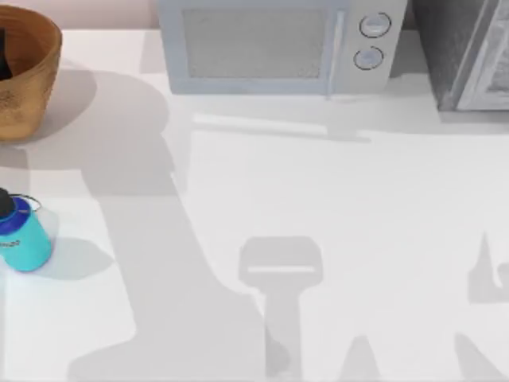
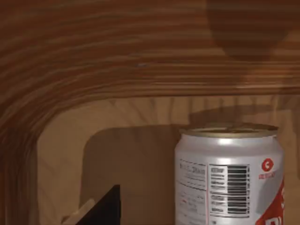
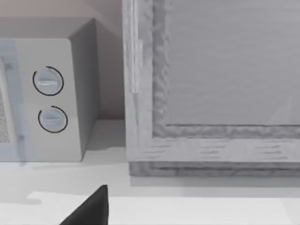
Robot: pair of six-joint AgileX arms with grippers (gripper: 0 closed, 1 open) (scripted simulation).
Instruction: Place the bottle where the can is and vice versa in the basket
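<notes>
Now can (image 2: 229, 176) in basket (image 2: 117, 56), bottle (image 1: 22, 232) outside.

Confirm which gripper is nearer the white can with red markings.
Left. The left gripper is inside the woven basket, beside the white can with red markings. The right gripper faces the microwave and a grey cabinet, away from the basket.

Ahead of me a pale microwave (image 1: 278, 44) with two round dials (image 1: 371, 41) stands at the back of the white table (image 1: 334, 207), and a grey cabinet (image 1: 469, 52) sits just beside it at the right.
</notes>
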